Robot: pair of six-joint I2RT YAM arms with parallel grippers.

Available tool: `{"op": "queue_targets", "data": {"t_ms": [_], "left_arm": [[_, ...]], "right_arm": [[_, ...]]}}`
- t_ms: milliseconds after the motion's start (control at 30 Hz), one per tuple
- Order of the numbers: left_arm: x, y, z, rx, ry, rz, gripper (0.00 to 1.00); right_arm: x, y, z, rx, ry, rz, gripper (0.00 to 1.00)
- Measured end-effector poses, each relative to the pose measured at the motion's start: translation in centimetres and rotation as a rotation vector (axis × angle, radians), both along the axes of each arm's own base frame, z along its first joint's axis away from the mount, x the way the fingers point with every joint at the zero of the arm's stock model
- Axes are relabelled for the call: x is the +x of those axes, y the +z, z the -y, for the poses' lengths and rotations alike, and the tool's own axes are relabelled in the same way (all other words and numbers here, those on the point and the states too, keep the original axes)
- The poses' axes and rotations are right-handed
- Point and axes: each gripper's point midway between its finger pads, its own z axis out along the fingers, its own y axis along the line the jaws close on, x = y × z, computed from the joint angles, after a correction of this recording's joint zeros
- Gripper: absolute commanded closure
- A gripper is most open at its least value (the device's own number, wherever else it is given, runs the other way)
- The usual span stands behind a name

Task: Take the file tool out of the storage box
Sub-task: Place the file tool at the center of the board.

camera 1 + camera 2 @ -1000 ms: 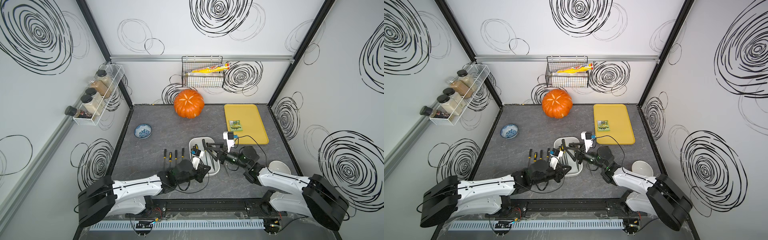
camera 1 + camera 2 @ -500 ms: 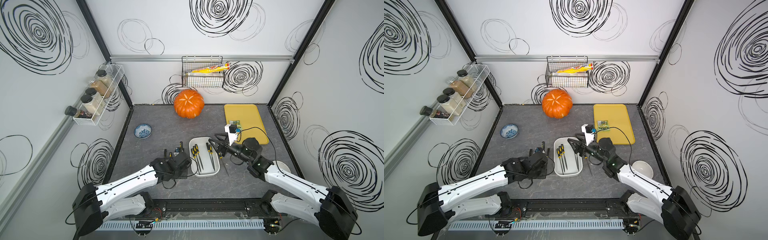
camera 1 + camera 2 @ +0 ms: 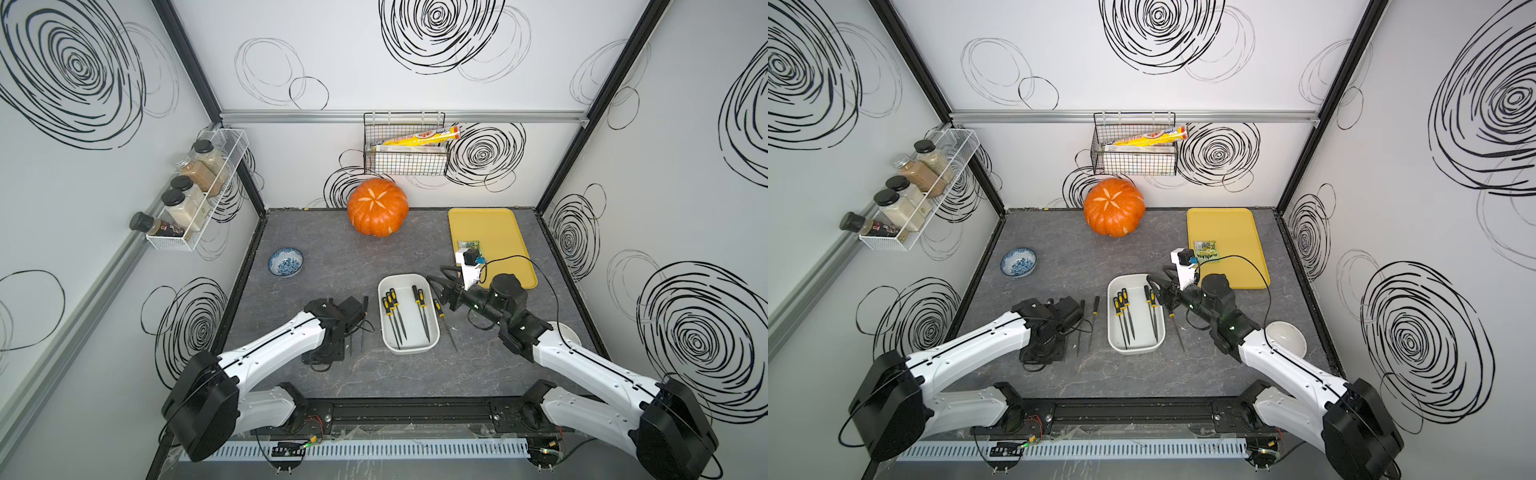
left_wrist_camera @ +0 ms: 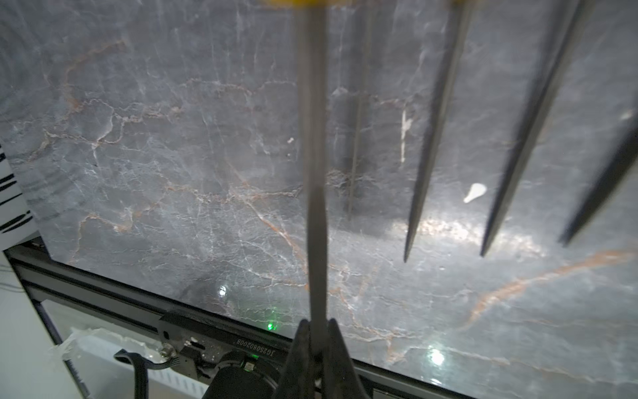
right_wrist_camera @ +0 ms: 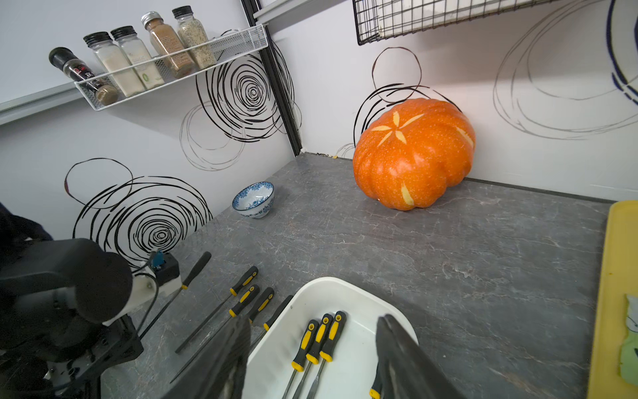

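Both top views: white rounded plastic storage box mid-table, five yellow-and-black-handled files inside, right gripper hovering at its 2 o'clock corner. Left wrist: left gripper clamped on a thin grey metal file tool above veined grey stone tabletop, out at the box's 9 o'clock. Right wrist: jaws gape wide, holding nothing.

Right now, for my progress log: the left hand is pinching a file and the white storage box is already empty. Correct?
Not empty. The left hand does pinch a file, but the storage box holds five files, three and two side by side, as both top views show.
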Motion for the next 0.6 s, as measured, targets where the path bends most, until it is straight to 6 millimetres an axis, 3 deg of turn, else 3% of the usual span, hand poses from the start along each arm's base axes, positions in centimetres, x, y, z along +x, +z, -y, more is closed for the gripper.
{"op": "queue_targets", "data": {"t_ms": [267,600], "left_arm": [[0.0,-1.8,-2.0,0.036,0.059,-0.152,1.00],[0.2,-3.8,-2.5,0.078,0.064,-0.234,1.00]], "right_arm": [[-0.2,0.3,0.5,0.010,-0.011,0.012,0.37],[-0.4,0.9,0.8,0.021,-0.013,0.027,0.37]]}}
